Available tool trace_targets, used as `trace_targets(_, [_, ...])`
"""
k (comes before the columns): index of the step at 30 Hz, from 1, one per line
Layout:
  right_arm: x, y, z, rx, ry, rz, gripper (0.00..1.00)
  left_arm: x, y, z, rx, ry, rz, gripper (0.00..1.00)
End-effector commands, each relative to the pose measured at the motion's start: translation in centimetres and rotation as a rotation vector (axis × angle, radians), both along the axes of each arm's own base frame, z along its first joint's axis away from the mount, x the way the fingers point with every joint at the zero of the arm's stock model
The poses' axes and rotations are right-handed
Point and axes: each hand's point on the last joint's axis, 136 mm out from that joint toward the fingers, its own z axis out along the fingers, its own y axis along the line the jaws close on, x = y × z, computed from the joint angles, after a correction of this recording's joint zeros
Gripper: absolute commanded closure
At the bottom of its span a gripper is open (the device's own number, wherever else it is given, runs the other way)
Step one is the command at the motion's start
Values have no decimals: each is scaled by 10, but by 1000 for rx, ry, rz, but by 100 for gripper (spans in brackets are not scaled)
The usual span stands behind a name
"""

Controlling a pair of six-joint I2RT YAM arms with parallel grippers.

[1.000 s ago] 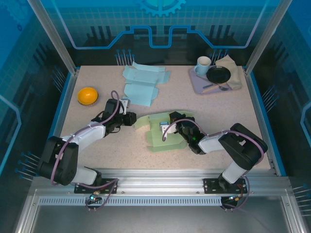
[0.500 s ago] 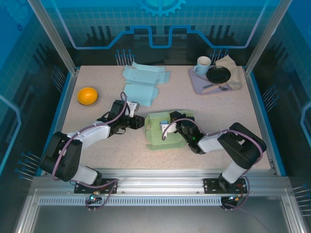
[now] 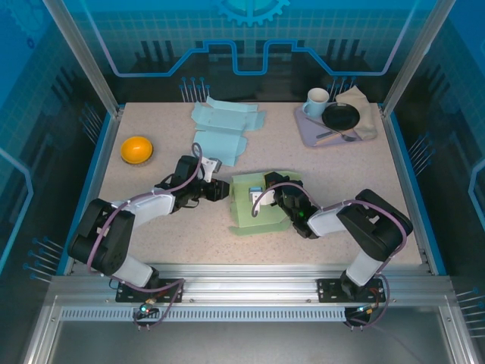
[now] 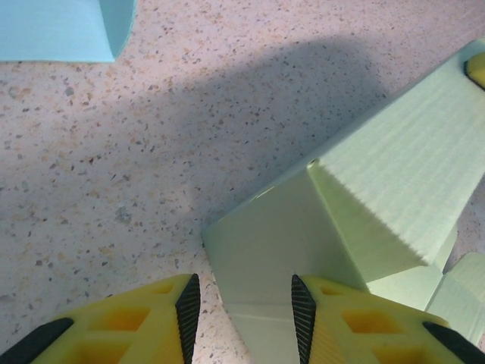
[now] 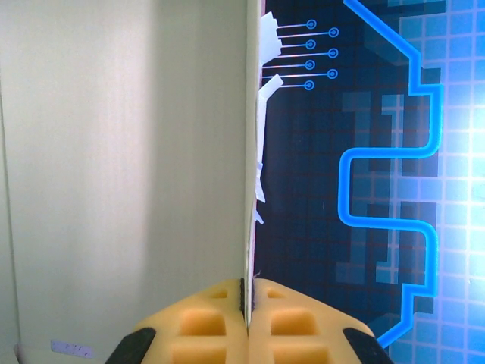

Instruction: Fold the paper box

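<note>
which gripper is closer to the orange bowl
Left. The left gripper is open at the green box's left edge, on the side toward the orange bowl; the right gripper pinches the box farther right.

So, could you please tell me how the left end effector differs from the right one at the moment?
The left end effector is open, with nothing between its parted jaws; the right end effector is shut, pinching a thin panel. The left is at the box's left edge, the right at its back edge. Both are yellow and black.
</note>
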Motion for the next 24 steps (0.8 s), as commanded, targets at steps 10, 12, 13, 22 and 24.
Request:
trace_targets(10, [-5, 1, -24, -42, 61, 26, 100, -36, 58, 1, 149, 53, 266, 50])
trace_targets(12, [-4, 1, -24, -40, 62, 27, 100, -35, 62, 1, 176, 29, 269, 47])
trace_targets(13, [-4, 2, -23, -37, 60, 29, 100, -35, 60, 0, 173, 38, 260, 47])
trace_targets(22, [-4, 3, -25, -32, 80, 30, 100, -35, 15, -11, 88, 52, 100, 48])
trace_targets(24, [-3, 3, -25, -29, 82, 29, 100, -33, 7, -7, 80, 31, 75, 47])
